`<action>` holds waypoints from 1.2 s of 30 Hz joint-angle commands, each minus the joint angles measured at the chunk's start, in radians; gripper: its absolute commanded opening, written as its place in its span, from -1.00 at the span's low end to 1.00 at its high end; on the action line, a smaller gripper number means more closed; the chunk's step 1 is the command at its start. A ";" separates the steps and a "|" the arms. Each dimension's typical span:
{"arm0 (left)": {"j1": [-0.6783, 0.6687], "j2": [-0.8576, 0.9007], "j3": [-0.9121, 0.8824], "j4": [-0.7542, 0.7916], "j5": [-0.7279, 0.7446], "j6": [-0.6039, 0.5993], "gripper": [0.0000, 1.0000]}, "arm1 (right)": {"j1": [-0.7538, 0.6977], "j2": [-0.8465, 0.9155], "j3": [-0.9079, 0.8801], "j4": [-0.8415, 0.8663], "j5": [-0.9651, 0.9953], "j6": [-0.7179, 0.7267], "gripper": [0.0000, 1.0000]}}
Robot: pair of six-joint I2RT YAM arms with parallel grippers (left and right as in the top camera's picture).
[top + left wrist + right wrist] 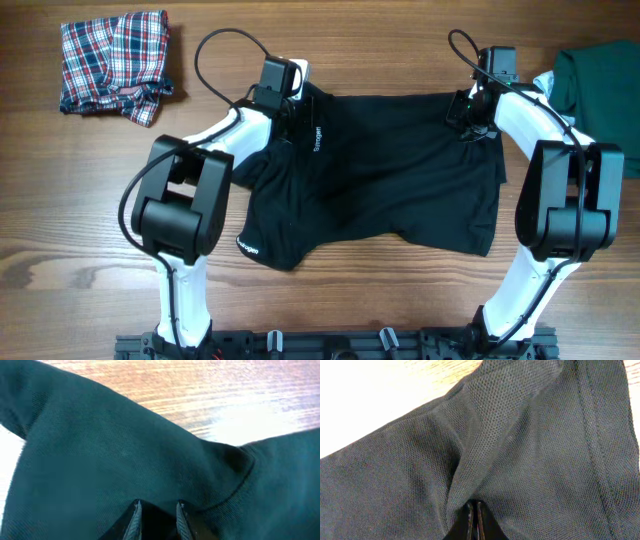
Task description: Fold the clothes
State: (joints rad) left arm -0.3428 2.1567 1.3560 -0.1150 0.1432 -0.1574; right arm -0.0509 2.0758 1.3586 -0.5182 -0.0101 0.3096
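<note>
Here's the black shirt (400,180), long axis side to side, far edge strung between both grippers. The right gripper (474,515) is clamped tight on a fold. The left gripper (159,512) has its jaws slightly apart on cloth, grip unclear. Bare table (380,40) lies beyond, green garment (600,80) just outside right.

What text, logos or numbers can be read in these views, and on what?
White vertical print on the large black collared shirt: lettering, roughly "Strogen".
Small white logo at the same shirt's near edge: looks like the same word.
Red-blue-white plaid garment: no text visible.
Dark green garment: no text visible.
Both wrist views: plain fabric, no text.
</note>
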 commanded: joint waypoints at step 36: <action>-0.015 0.016 0.142 -0.236 -0.014 0.153 -0.92 | 0.020 0.082 -0.043 -0.071 -0.070 0.008 -0.92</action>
State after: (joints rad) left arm -0.3283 2.0983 1.4937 -0.3515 0.1787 -0.0303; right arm -0.0483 2.0758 1.3670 -0.5533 -0.0235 0.3096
